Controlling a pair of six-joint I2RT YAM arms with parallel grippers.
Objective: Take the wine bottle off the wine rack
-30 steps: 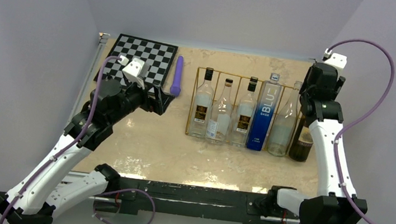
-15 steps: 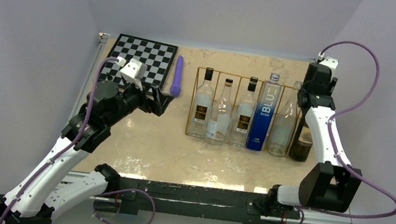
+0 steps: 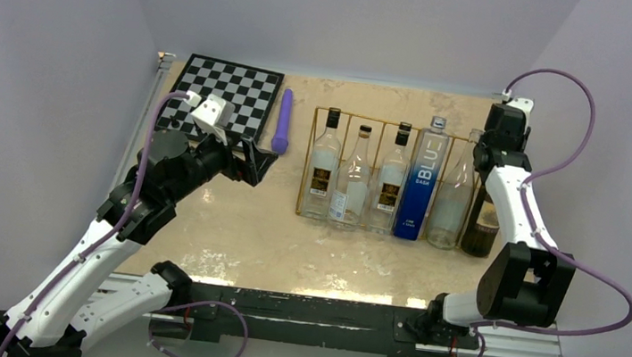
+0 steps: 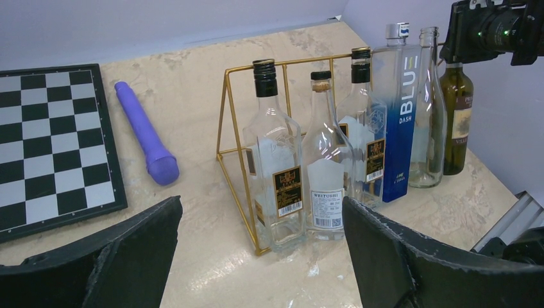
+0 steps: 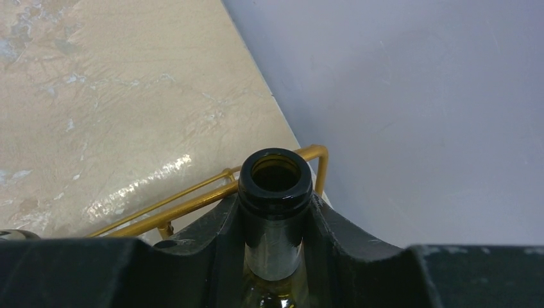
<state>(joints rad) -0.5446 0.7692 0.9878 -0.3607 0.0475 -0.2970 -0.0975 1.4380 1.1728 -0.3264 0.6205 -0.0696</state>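
The dark green wine bottle (image 3: pixel 480 230) stands at the right end of the gold wire wine rack (image 3: pixel 373 119), close to the right wall. My right gripper (image 5: pixel 276 239) is shut on its neck just below the open mouth (image 5: pixel 276 174); it sits above the bottle in the top view (image 3: pixel 489 159). The rack's gold corner (image 5: pixel 315 154) shows right behind the neck. My left gripper (image 3: pixel 253 161) is open and empty, left of the rack, facing it (image 4: pixel 262 206). The left wrist view also shows the wine bottle (image 4: pixel 457 122) and the rack (image 4: pixel 226 115).
Several other bottles stand in the rack: clear glass ones (image 3: pixel 323 172) and a tall blue one (image 3: pixel 419 186). A purple cylinder (image 3: pixel 282 121) lies left of the rack beside a black-and-white chessboard (image 3: pixel 232 93). The right wall is close behind the wine bottle.
The right arm's elbow has moved up and slightly left in the top view while its gripper came down to the wine bottle's neck. The bottle has not visibly moved. The left arm is nearly still.
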